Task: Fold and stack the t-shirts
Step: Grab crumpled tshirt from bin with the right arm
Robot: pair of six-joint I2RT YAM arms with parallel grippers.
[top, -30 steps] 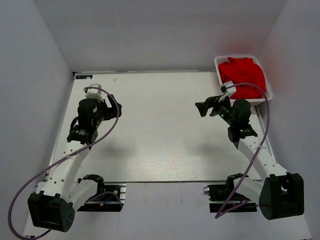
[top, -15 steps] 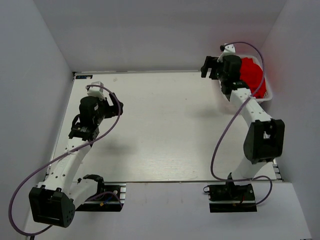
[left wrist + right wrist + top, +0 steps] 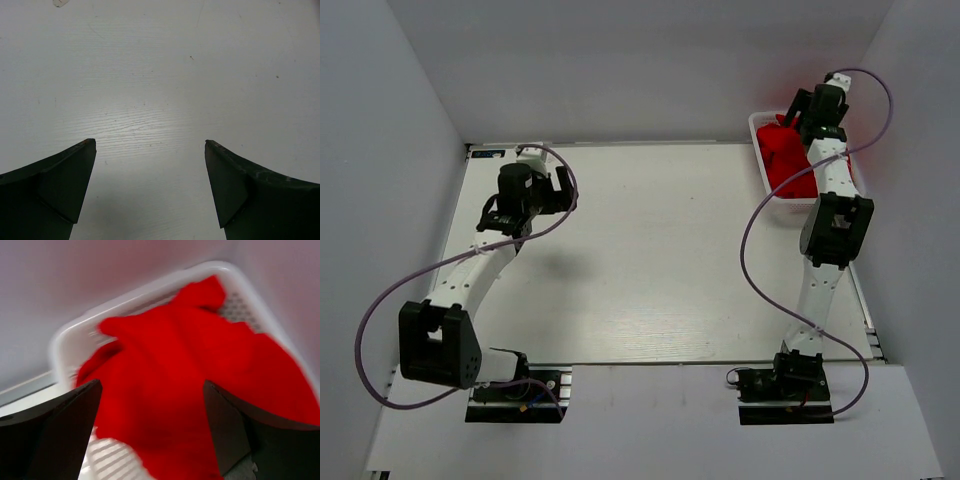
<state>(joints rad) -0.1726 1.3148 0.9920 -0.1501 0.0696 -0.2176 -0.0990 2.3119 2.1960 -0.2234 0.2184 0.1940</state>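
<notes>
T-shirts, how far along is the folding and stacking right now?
Done: nothing; the t-shirts lie in a crumpled heap in the basket, none on the table. In hand: the right gripper hovers open over the heap, holding nothing; the left gripper hangs open over bare table. Left: lift out each shirt, fold it, stack them.

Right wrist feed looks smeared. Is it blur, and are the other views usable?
Right wrist view: yes, the t-shirts and mesh basket are blurred, with soft edges. Left wrist view: sharp, grain visible, mild glare patch on the table. Top view: sharp, evenly lit, faint shadow beside the left arm.
</notes>
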